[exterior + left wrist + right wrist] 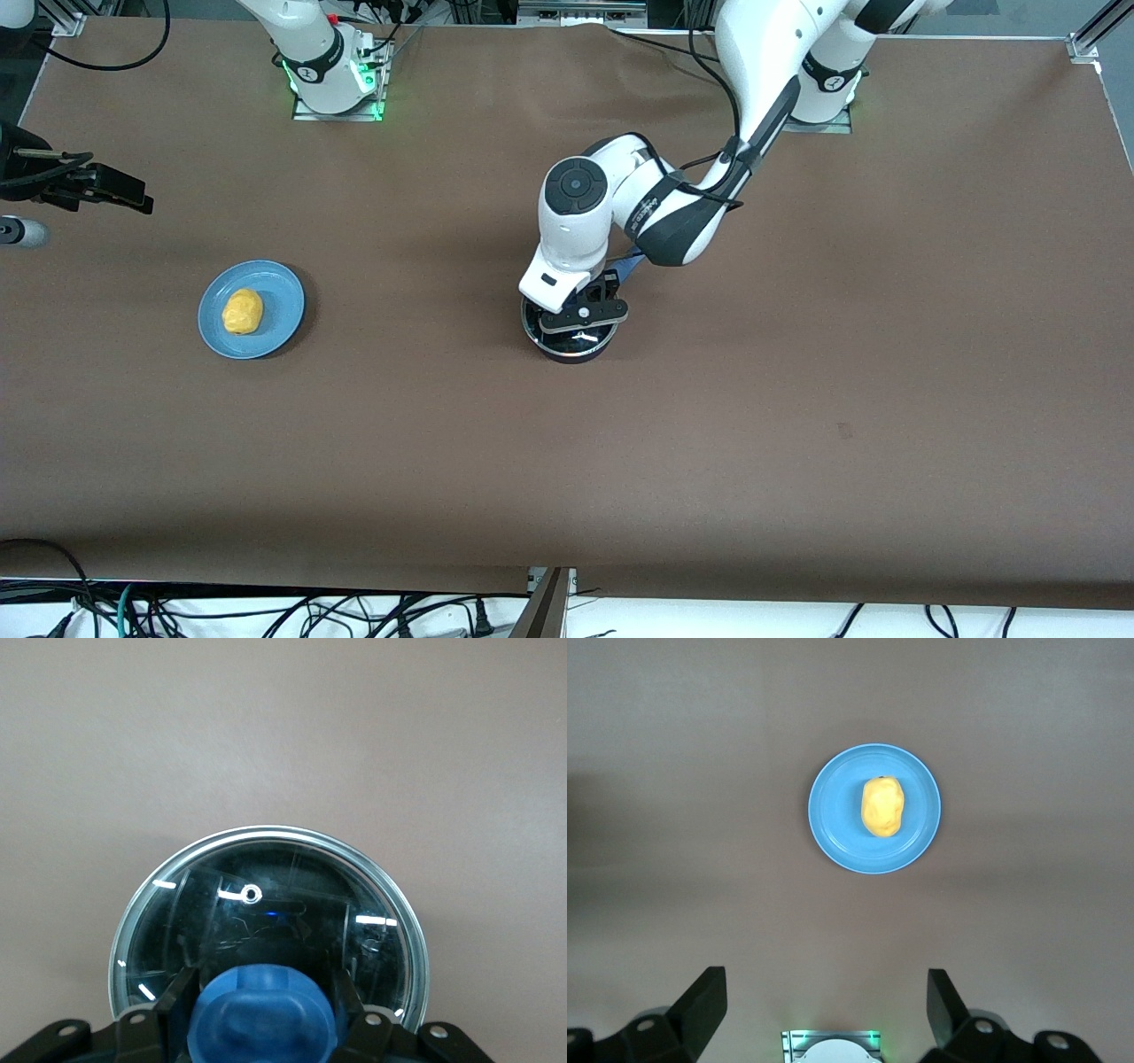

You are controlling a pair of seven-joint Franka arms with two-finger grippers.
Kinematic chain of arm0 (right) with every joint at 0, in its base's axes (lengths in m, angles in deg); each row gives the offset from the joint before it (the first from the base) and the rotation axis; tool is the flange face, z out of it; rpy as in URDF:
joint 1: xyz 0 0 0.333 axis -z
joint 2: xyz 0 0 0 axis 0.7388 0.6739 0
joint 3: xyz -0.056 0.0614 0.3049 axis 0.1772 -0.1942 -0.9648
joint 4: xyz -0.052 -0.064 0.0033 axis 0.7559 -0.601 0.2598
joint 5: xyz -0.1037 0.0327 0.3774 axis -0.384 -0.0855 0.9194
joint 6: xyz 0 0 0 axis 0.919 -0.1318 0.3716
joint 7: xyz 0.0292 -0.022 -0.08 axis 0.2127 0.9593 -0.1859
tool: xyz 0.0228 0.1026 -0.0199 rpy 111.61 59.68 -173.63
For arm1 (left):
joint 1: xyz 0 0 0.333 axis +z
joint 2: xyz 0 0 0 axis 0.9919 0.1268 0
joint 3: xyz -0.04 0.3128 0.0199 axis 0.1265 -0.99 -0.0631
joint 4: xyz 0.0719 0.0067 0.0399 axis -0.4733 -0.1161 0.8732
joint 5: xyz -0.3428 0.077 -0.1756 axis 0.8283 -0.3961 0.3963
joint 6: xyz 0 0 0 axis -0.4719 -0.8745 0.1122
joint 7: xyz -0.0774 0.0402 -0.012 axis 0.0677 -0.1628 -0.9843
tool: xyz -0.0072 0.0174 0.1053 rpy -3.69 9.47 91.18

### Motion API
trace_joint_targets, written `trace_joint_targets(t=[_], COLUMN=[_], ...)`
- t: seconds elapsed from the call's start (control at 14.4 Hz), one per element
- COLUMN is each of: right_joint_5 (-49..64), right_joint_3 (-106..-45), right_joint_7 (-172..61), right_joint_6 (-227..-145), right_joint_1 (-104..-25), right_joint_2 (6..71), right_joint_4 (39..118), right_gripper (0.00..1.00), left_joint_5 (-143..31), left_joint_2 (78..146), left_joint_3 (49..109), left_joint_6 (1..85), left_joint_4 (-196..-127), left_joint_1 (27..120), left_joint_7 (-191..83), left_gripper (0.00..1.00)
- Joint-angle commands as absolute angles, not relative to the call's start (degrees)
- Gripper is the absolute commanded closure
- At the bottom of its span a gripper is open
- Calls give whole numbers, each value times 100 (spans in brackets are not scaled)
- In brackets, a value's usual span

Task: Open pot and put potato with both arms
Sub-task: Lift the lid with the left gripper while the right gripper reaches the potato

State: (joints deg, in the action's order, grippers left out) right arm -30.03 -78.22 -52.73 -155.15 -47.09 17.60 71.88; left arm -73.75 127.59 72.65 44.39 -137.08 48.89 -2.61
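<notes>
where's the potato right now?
The potato lies on the blue plate toward the right arm's end of the table, well apart from the pot; the right wrist view shows it too, with the right gripper open above.

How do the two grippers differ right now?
The left gripper is down on the pot, its fingers flanking the blue knob of the glass lid; the right gripper is high over bare table with nothing between its fingers. The right gripper is spread wide open, looking down on the potato on its plate. Both are black two-finger grippers pointing downward.
</notes>
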Motion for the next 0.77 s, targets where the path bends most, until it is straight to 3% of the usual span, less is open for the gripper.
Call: trace_joint_targets(t=[0.0, 0.35, 0.7], right_joint_5=[-2958, -2993, -2923], right_joint_3=[-7863, -7871, -7889], right_joint_7=[-5198, -5198, -5225], right_joint_6=[-15430, -15439, -15412], right_joint_1=[-4666, -4666, -5025], right_joint_2=[1639, 1656, 1963], right_joint_4=[7217, 7217, 7234], right_gripper=[0, 0, 0], left_joint_5=[-7097, -6719, -5920], left_joint_2=[12182, 11382, 11292], left_joint_3=[7264, 7168, 5958], left_joint_6=[4078, 4095, 4295], left_joint_4=[-13952, -14954, -15613], left_joint_1=[5316, 6932, 7752], left_joint_7=[-1152, -4058, -7592], left_gripper=[63, 63, 63])
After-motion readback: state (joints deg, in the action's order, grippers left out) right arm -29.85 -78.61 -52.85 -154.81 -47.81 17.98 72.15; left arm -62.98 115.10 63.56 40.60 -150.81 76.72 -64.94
